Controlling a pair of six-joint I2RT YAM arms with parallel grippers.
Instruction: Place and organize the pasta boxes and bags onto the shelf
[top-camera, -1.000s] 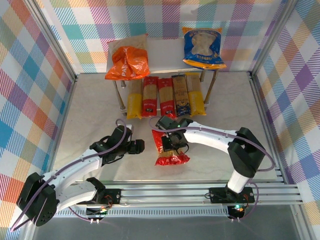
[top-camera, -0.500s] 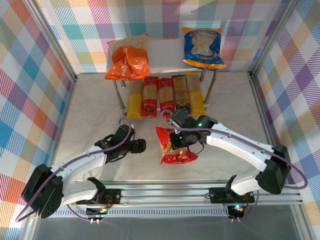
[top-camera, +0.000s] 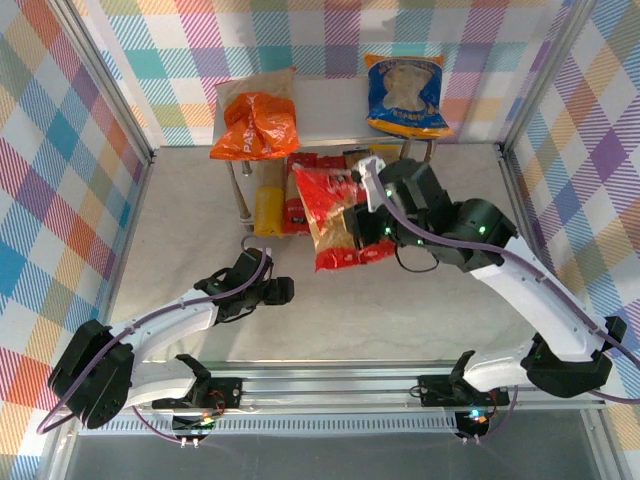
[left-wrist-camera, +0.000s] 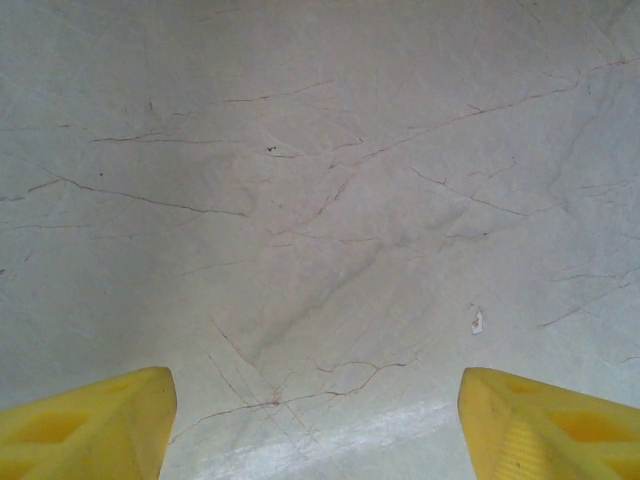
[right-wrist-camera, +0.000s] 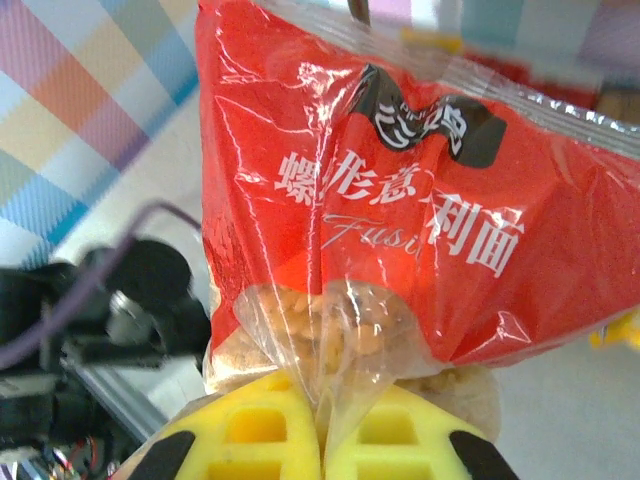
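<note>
Pale cracked-marble table (top-camera: 180, 220), plaid walls (top-camera: 60, 150) all round. Red bag (top-camera: 340, 215), crinkly, fusilli behind clear window, pinched at window end in clamped right gripper (right-wrist-camera: 320, 428), aloft before shelf (top-camera: 325, 110), partly hiding spaghetti packs (top-camera: 268, 210) below. Orange bag (top-camera: 255, 125), blue bag (top-camera: 405, 95) on top plate. Left gripper (left-wrist-camera: 315, 420) spread wide, empty, low over table.

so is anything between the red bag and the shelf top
Nothing visible: the right gripper holds the red bag before the shelf, whose top is bare between orange bag and blue bag.
</note>
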